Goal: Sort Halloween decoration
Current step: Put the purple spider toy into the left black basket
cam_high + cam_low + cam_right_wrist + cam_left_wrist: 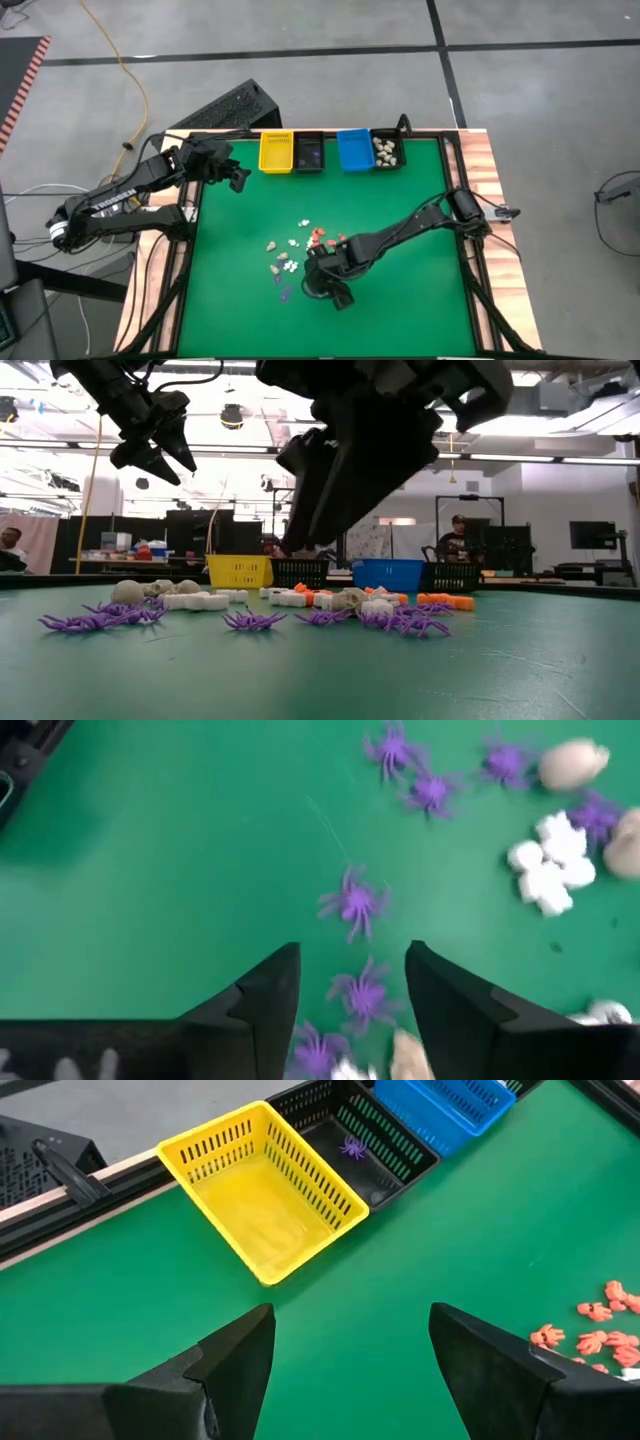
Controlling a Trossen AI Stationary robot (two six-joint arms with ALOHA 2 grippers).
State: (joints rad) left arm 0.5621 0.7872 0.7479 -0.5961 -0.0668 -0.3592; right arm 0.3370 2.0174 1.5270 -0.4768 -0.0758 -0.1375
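Right gripper (352, 990): low over the near-centre of the green table (420, 300), fingers parted and straddling a purple spider (362, 996) without closing on it; nothing held.
Left gripper (350, 1360): raised near the far-left corner, just short of the yellow bin (276, 151), fingers spread wide and empty.
Halloween decoration (295, 250): scattered in a loose cluster mid-table, purple spiders nearest the front, white and cream pieces behind, orange-red ones (600, 1335) toward the bins.
Already sorted: one purple spider (352, 1147) in the black bin (309, 152) beside the yellow one; cream pieces (385, 150) in the far-right black bin (388, 152); blue bin (354, 150) between the two black ones.
Edges: bins lined along the far edge; dark rails and wooden strips along left and right sides.
Open room: broad bare green on the right half and along the front edge; clear stretch between cluster and bins.
Hidden or unclear: right arm (380, 450) blocking much of the low view's centre; pieces directly beneath that arm not visible from above; contents of the blue bin hard to make out; small pieces too tiny from overhead to count or sort by shape.
Background: a person (456, 540) standing in the room beyond the table.
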